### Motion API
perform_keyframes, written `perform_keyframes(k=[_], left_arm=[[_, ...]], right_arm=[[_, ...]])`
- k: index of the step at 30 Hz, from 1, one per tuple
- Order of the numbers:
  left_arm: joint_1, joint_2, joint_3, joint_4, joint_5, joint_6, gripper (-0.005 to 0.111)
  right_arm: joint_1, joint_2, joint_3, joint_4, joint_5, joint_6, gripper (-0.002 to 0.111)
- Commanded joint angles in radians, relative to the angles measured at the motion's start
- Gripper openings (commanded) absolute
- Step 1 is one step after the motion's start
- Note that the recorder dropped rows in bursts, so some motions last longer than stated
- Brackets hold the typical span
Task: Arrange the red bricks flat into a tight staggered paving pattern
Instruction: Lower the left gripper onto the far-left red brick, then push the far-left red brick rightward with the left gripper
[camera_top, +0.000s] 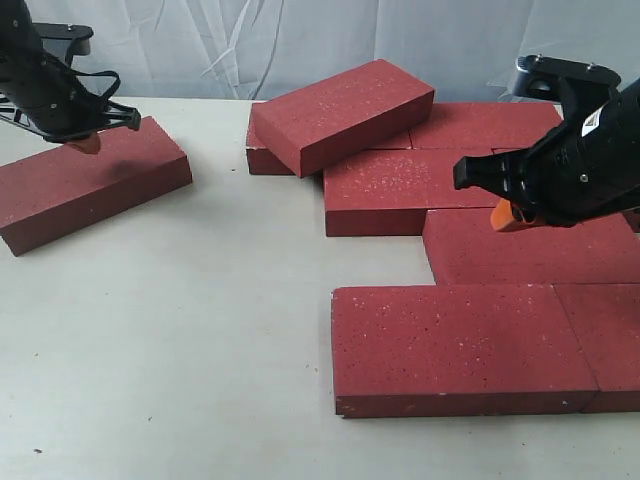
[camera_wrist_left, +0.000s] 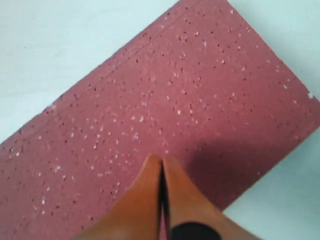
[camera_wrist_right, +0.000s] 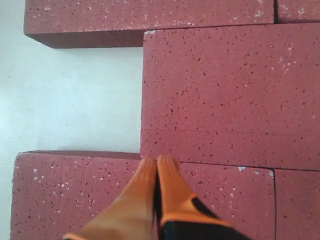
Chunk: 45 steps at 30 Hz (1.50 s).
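Note:
A lone red brick (camera_top: 90, 185) lies flat at the left, apart from the rest. My left gripper (camera_top: 88, 145) is shut just above its top face (camera_wrist_left: 200, 90), fingertips (camera_wrist_left: 152, 162) pressed together with nothing between them. At the right, several red bricks lie flat in stepped rows: a front brick (camera_top: 450, 345), one behind it (camera_top: 530, 250) and a middle one (camera_top: 395, 185). Another brick (camera_top: 345, 112) rests tilted on top of the back row. My right gripper (camera_top: 508, 215) is shut and empty, tips (camera_wrist_right: 156, 161) over a seam between two bricks (camera_wrist_right: 225, 95) (camera_wrist_right: 75, 195).
The white table (camera_top: 200, 330) shows bare between the lone brick and the group. A pale wrinkled backdrop (camera_top: 300, 40) hangs behind. Further bricks (camera_top: 610, 340) (camera_top: 480, 125) run off the right edge of the exterior view.

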<state>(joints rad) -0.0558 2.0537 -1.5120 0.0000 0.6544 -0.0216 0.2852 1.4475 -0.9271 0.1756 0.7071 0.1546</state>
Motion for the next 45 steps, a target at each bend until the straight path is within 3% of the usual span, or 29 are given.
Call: perform_keyframes(k=[1,6,18,29,45], left_arm=[[0.005,0.059,-0.049,0.028,-0.046,-0.004,0.0],[0.005,0.072,-0.049,0.03,-0.1,-0.031,0.0],[0.005,0.11,-0.049,0.021,0.011,-0.011,0.0],[0.001,0.102,-0.049,-0.224,0.225,0.263,0.0],[-0.111,0.085,-0.049,-0.28,0.419,0.36,0.0]], right_arm=[[-0.006,-0.008,-0.006,0.016,-0.014,-0.025,-0.001],[-0.006,-0.008,-0.006,0.018,-0.014,-0.026,-0.001],[-0.006,-0.008,-0.006,0.044,-0.014,-0.047,-0.001],[-0.006,-0.008,-0.006,0.054,-0.014,-0.065,-0.001],[-0.006,-0.008,-0.006,0.054,-0.014,-0.075,-0.001]])
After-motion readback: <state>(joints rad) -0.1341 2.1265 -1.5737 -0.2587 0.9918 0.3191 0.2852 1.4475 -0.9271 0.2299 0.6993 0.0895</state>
